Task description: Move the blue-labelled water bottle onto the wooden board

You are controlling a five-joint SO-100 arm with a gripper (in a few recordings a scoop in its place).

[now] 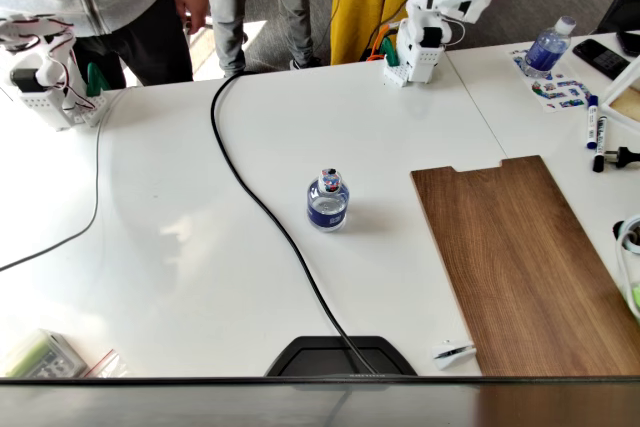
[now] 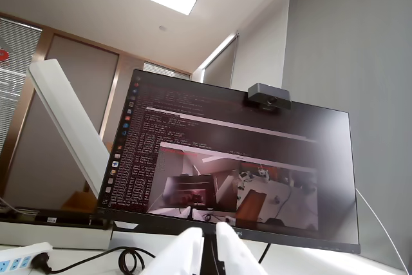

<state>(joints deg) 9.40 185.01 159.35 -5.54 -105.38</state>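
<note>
**Bottle waiting mid-table, arm folded at the far edge**

Nearest the table's front edge in the fixed view, a black monitor base (image 1: 340,355) sits with a thick black cable (image 1: 262,209) curving away from it toward the far edge. Just right of that cable, around the middle of the white table (image 1: 160,247), the small squat clear bottle with a blue label band and marked pale cap (image 1: 328,201) stands upright, touched by nothing. Well to its right, the large dark-brown wood-grain board (image 1: 520,257) lies flat, running from the front right corner back toward the centre, notched short edge pointing away; its surface is bare.

At the far edge, the white arm (image 1: 430,32) is folded up on its base, well apart from the bottle. People stand behind the table. A taller bottle with a plain white cap (image 1: 548,47) stands near the far right corner and should be ignored.

From the wrist view, the gripper (image 2: 207,248) points up at a monitor, its two white fingertips (image 2: 183,249) close together with only a narrow slit between them, holding nothing.

The reach has probably not begun. Doing it well likely means spreading the jaws wide first, coming down over the bottle clear of the cable, gripping at the label band, and keeping it upright over the board.
</note>
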